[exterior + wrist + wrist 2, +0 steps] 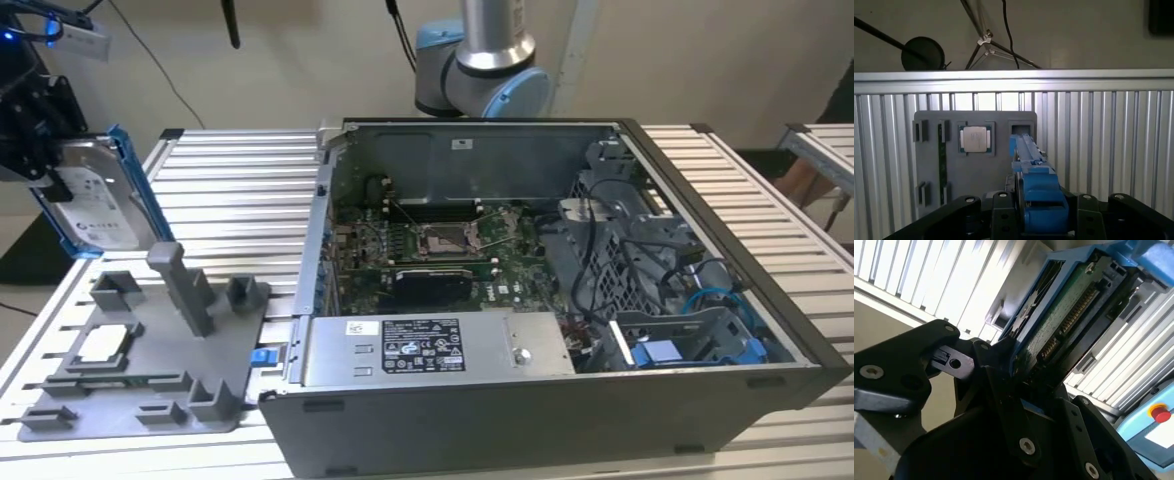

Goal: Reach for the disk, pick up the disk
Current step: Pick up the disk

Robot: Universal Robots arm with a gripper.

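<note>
In the exterior view the disk (96, 195) hangs upright in the air at the far left, above the slatted table, silver-grey with a white label and a blue bracket along its edge. My gripper (56, 182) is shut on the disk from the left side. In the first wrist view the disk (1035, 182) shows edge-on as a blue bracket clamped between the black fingers (999, 210). The second wrist view shows the disk's green circuit board side (1064, 315), with the black fingers (1004, 375) pressed against it.
A grey fixture plate (147, 385) lies below the disk, holding a small square CPU chip (104, 345) and an upright post (184, 285). An open computer case (561, 300) with a power supply box (427, 345) stands to the exterior view's right. The arm's base (481, 70) is behind it.
</note>
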